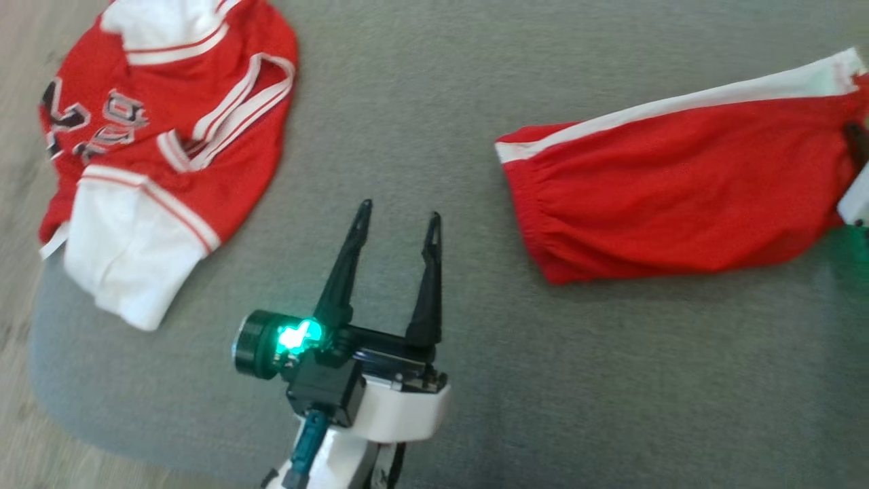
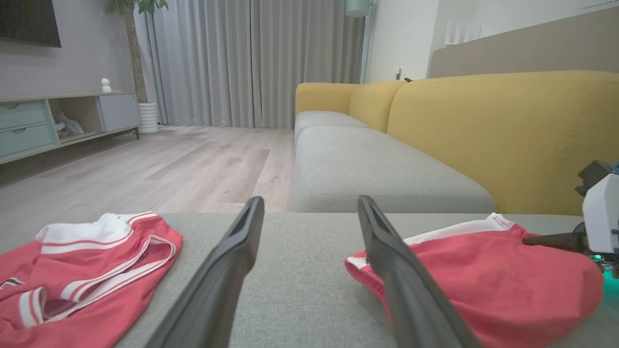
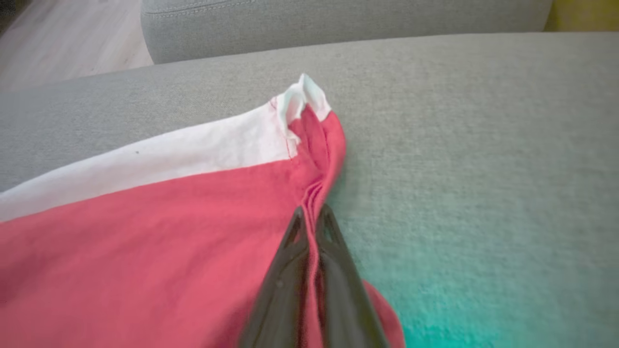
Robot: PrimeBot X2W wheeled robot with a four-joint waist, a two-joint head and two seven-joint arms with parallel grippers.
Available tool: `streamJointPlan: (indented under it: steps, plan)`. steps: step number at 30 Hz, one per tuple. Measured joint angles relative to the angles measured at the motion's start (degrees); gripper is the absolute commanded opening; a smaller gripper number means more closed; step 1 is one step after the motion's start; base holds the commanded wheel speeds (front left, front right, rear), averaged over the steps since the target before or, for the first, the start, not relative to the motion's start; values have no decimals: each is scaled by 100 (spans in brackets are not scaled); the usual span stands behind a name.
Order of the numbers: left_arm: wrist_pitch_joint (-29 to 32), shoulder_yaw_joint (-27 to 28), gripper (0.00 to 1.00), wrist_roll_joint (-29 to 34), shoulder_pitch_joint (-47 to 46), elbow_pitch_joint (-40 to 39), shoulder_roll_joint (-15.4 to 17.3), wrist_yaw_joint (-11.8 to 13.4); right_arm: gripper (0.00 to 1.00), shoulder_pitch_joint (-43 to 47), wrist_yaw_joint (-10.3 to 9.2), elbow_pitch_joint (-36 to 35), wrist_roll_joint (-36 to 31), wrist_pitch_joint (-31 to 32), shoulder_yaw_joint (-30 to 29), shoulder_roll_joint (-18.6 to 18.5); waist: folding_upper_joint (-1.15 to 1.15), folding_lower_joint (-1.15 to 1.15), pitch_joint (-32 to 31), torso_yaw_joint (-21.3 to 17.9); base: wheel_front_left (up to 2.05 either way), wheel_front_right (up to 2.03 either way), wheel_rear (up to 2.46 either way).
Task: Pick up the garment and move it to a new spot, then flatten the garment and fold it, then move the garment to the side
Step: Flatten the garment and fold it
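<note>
The garment (image 1: pixel 679 197) is a pair of red shorts with a white side stripe, lying on the right of the grey cushion (image 1: pixel 421 102). My right gripper (image 3: pixel 312 209) is shut on a bunched red edge of the garment (image 3: pixel 145 232), near its white corner. In the head view the right gripper (image 1: pixel 857 146) sits at the far right edge, at the garment's end. My left gripper (image 1: pixel 400 209) hovers open over bare cushion, left of the shorts, with nothing between its fingers. From the left wrist, the left gripper (image 2: pixel 310 200) points between the garment (image 2: pixel 483 270) and a jersey.
A crumpled red-and-white jersey (image 1: pixel 170 136) lies at the cushion's left end, partly over its edge. Wooden floor (image 1: pixel 13 68) lies beyond that edge. A yellow sofa back (image 2: pixel 483 130) and a second grey seat (image 2: pixel 377 169) stand ahead of the left gripper.
</note>
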Motion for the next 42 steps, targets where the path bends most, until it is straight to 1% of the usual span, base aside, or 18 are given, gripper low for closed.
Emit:
streamJointPlan:
  steps: [2, 4, 7, 9, 14, 16, 17, 20, 24, 28, 29, 33, 36, 37, 38, 40, 42]
  plan:
    - [0, 102, 100, 51, 1, 42, -1, -5, 0, 47, 0, -27, 40, -75, 24, 58, 0, 1, -72, -134, 0, 0, 0]
    - [0, 180, 100, 90, 13, 92, 3, -63, 0, 216, 0, -58, 154, -166, 23, 74, 0, 0, -161, -289, 0, 0, 0]
    - [0, 303, 100, 123, 150, 141, 1, -124, 0, 527, 0, -79, 240, -336, 15, 22, 0, 0, -316, -556, 0, 0, 0]
    - [0, 337, 100, 172, 274, 160, 7, -164, 0, 702, 0, -89, 256, -427, 11, -97, 0, 0, -417, -744, 0, 0, 0]
    - [0, 397, 100, 199, 392, 204, 5, -280, 0, 910, 0, -135, 272, -591, -59, -571, 0, 0, -622, -1178, 0, 0, 0]
    - [0, 422, 100, 200, 398, 237, 7, -319, 0, 916, 0, -169, 271, -664, -98, -659, 0, -1, -675, -1311, 0, 0, 0]
    - [0, 433, 100, 200, 409, 268, 7, -356, 0, 892, 0, -268, 270, -682, -118, -645, 0, 0, -717, -1413, 0, 0, 0]
    - [0, 432, 100, 200, 410, 331, 8, -409, 0, 735, 0, -456, 264, -710, -113, -510, 0, 0, -784, -1485, 0, 0, 0]
    - [0, 416, 100, 200, 411, 407, 8, -438, 1, 422, 0, -867, 260, -650, -69, -130, 0, 0, -905, -1464, 0, 0, 0]
    - [0, 413, 100, 166, 468, 477, 9, -442, 0, 387, 0, -1374, 263, -539, 5, 244, 0, 0, -1058, -1395, 0, 0, 0]
    - [0, 413, 100, 166, 468, 477, 9, -442, 0, 387, 0, -1374, 263, -539, 5, 244, 0, 0, -1058, -1395, 0, 0, 0]
    - [0, 345, 100, 63, 500, 490, 9, -411, 0, 483, 0, -1817, 249, -363, 130, 646, 0, 0, -1194, -1268, 0, 0, 0]
    - [0, 320, 100, 14, 547, 490, 10, -391, 0, 650, 0, -2045, 146, -298, 215, 1044, 0, 0, -1260, -1146, 0, 0, 0]
    - [0, 321, 100, 14, 577, 490, 11, -390, 20, 719, 0, -2068, 114, -302, 214, 1203, 0, 0, -1274, -1111, 0, 0, 0]
    - [0, 320, 100, 13, 602, 491, 12, -370, 100, 781, 0, -2065, 47, -332, 213, 1371, 0, 0, -1284, -1080, 0, 0, 0]
    - [0, 314, 100, -31, 610, 501, 12, -348, 100, 925, 0, -2062, -79, -467, 181, 1695, 0, 0, -1294, -1024, 0, 0, 0]
    - [0, 309, 100, -37, 610, 509, 13, -347, 100, 1067, 0, -2101, -203, -697, 126, 1924, 0, 1, -1319, -978, 0, 0, 0]
